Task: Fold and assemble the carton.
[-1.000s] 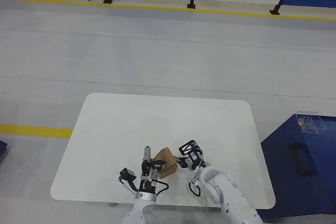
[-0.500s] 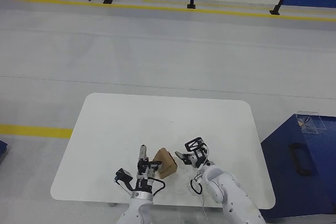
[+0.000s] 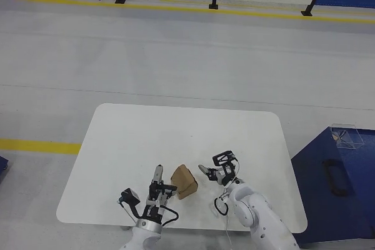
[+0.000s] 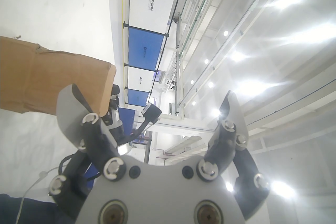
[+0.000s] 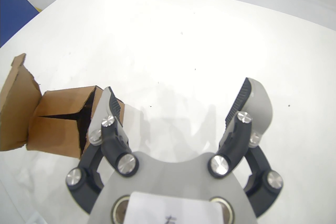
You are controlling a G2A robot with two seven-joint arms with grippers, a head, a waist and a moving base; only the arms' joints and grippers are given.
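The brown carton (image 3: 184, 181) sits on the white table (image 3: 175, 125), towards the near edge and a little left of the middle, and neither arm holds it. From where I stand it looks only half made. In the right wrist view the carton (image 5: 57, 120) shows an end whose flaps are folded in but not flush, with dark gaps between them, and one ragged flap stands up at the far side of that end. The left gripper (image 3: 160, 182) is just beside the carton on its left. Its jaws are spread wide with nothing between them, and in its own wrist view the left gripper (image 4: 153, 114) has one finger (image 4: 76, 101) crossing in front of the cardboard (image 4: 52, 80). I cannot tell whether it touches. The right gripper (image 3: 212, 165) is just to the carton's right, also spread wide and empty. In its own view, the right gripper (image 5: 181, 101) hangs over bare tabletop. Off to the right of the table stands a blue cabinet (image 3: 337, 181) with a small clear container (image 3: 345, 134) on top.
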